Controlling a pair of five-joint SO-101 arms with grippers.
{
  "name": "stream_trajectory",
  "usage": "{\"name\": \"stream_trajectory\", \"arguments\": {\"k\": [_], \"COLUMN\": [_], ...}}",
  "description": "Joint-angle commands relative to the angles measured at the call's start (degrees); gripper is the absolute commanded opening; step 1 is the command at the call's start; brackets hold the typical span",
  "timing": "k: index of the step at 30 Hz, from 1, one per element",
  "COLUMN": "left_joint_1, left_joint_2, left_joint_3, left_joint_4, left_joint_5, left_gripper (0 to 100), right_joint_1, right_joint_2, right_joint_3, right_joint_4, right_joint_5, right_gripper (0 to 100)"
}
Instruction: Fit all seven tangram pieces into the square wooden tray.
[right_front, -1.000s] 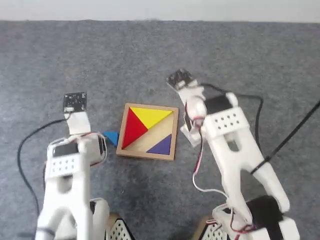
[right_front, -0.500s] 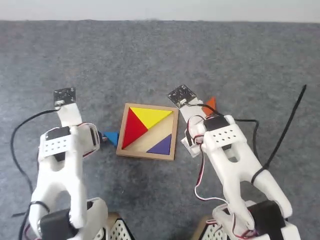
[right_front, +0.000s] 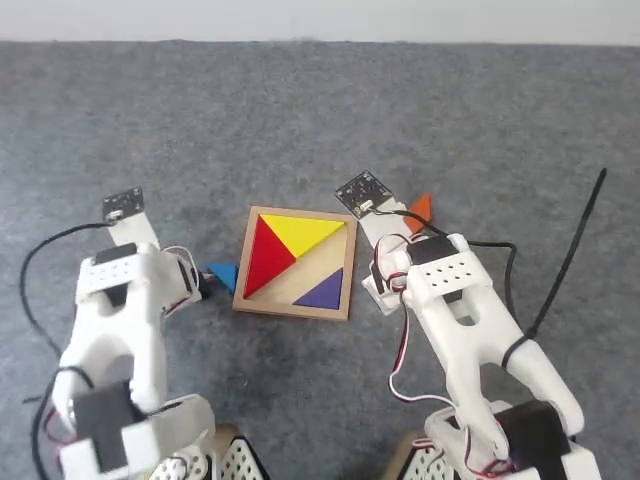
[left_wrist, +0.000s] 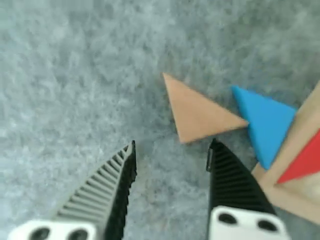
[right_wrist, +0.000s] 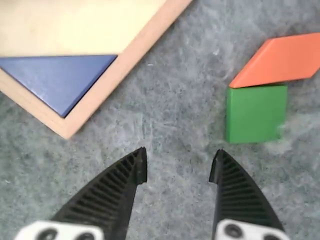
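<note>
Over the last second both arms lower toward the table beside the square wooden tray (right_front: 345, 268). The right arm uncovers an orange piece (right_front: 420, 208) and then settles, while the left arm sinks a little further. Nothing in the tray shifts. The yellow triangle (right_front: 300, 232) lies along its far edge, the red triangle (right_front: 265, 258) along its left edge, and the purple triangle (right_front: 322, 291) in its near right corner. So three pieces are seated and four apparently remain outside it (no piece is being carried).

The left gripper (left_wrist: 172, 145) hangs low over the table with its jaws spread and empty, pointed at a tan triangle (left_wrist: 197, 116). That piece lies just beside the blue triangle (left_wrist: 265, 122), which is at the tray's left edge.

The right gripper (right_wrist: 181, 151) is likewise spread and empty above bare table off the tray's right edge. The green square (right_wrist: 256, 113) is just ahead of it, touching the orange piece.
</note>
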Motion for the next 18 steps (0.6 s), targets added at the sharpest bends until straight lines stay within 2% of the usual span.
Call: {"name": "stream_trajectory", "arguments": {"k": [1,9,14,16,18], "left_joint_1": [0.18,1.67,2.46,2.55,2.55], "left_joint_2": [3.87,2.37,-0.09,-0.35,-0.79], "left_joint_3": [-6.37,-7.96,-7.87,-7.87,-8.04], "left_joint_4": [-0.26,-6.24,-10.64,-13.01,-12.66], "left_joint_5": [0.62,0.53,0.79,3.16,3.69], "left_gripper": [18,2,1,1,2], "right_joint_1": [0.66,0.75,0.75,0.75,0.75], "right_joint_2": [-2.77,-2.77,-3.21,-3.21,-3.21], "right_joint_3": [-0.35,-0.09,0.79,0.79,0.79], "right_joint_4": [-0.48,-0.4,-0.48,-0.4,-0.4], "right_joint_5": [0.26,0.26,0.44,0.53,0.53], "right_gripper": [21.6,21.6,21.6,21.6,21.6]}}
